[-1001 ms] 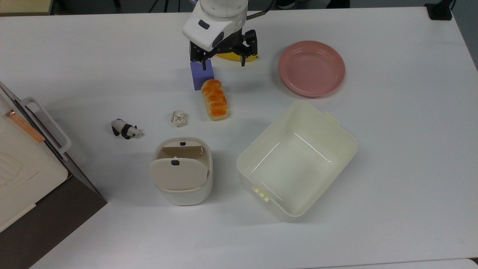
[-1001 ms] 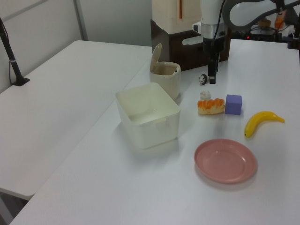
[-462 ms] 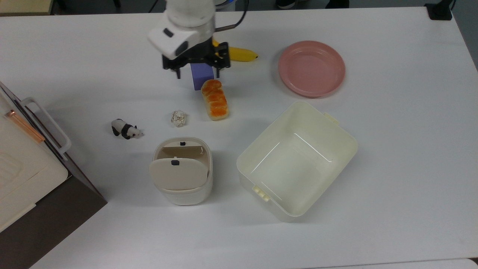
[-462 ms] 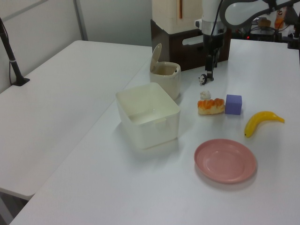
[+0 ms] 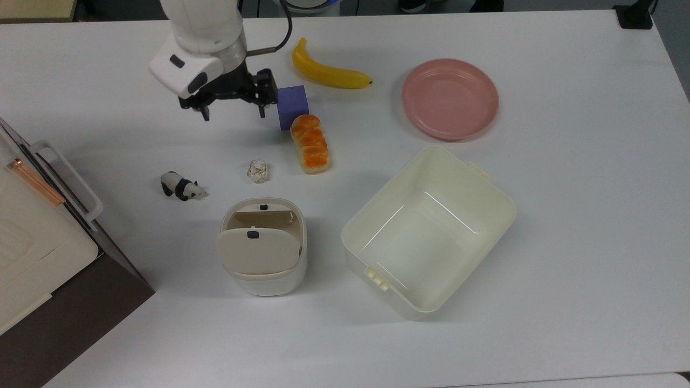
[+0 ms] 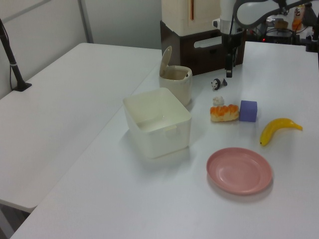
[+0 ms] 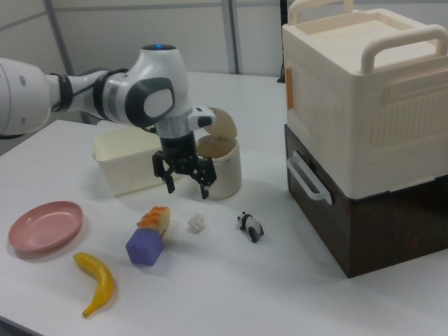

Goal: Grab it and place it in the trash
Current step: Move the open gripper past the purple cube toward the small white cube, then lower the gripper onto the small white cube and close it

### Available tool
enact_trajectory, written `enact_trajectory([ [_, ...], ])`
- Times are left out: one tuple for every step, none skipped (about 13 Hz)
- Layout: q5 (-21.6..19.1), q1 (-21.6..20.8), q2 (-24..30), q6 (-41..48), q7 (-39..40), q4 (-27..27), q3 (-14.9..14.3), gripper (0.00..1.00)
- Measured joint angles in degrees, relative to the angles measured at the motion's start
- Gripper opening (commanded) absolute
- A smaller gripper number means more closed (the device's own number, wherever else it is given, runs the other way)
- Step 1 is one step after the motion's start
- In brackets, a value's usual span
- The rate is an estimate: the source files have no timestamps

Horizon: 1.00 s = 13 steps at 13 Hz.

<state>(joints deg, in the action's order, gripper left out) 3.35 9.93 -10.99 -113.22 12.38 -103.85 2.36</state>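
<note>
Surface: white table (image 5: 566, 242), seen from above in the top view; items are listed from the near edge to the far edge.
Tub: large lidless cream tub (image 5: 428, 231), near right in the top view; not the target, to be kept clear of.
Trash: small cream bin (image 5: 264, 248) with its swing flap tilted up, opening exposed; sited just on the near side of the paper.
Paper: crumpled whitish ball (image 5: 257, 171) resting on the table between bin and gripper, apart from both; in the right view it is visible (image 7: 197, 223).
Neighbours: panda figurine (image 5: 182, 187) to the top view's left of the ball, bread loaf (image 5: 310, 143) to the top view's right; both near, neither touching.
Gripper: (image 5: 233, 110) raised above the table, fingers spread wide, nothing held; purple block (image 5: 292, 106) just beside it.
Far items: banana (image 5: 330, 73), pink plate (image 5: 449, 98).
Step judged: approach for the grasp.
Handling advice: fingers are best centred over the ball, lowered straight, closed gently; loaf and panda are to be left undisturbed.
</note>
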Motion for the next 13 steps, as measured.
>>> enact_trajectory([
  [0.09,0.2,-0.92,-1.33,0.18,-0.08,0.0,1.0],
  [0.15,0.28,-2.03,-2.6,0.2,-0.13,0.01,1.0],
  [0.19,0.33,-3.09,-3.57,0.2,-0.15,0.01,1.0],
  [0.2,0.42,-4.31,-4.68,0.2,-0.18,0.01,1.0],
  [0.2,0.52,-5.94,-5.93,0.2,-0.21,0.0,1.0],
  [0.21,0.52,-7.29,-7.05,0.2,-0.27,0.01,1.0],
  [0.21,0.52,-8.17,-7.81,0.2,-0.32,0.01,1.0],
  [0.21,0.51,-9.05,-8.57,0.2,-0.35,0.01,1.0],
  [0.21,0.49,-9.63,-9.13,0.2,-0.37,0.01,1.0],
  [0.21,0.44,-10.31,-9.66,0.08,-0.39,0.04,1.0],
  [0.21,0.41,-11.08,-10.45,-0.49,-0.4,0.16,1.0],
  [0.21,0.39,-11.61,-11.34,-1.36,-0.41,0.32,1.0],
  [0.21,0.36,-12.01,-11.95,-2.42,-0.41,0.52,1.0],
])
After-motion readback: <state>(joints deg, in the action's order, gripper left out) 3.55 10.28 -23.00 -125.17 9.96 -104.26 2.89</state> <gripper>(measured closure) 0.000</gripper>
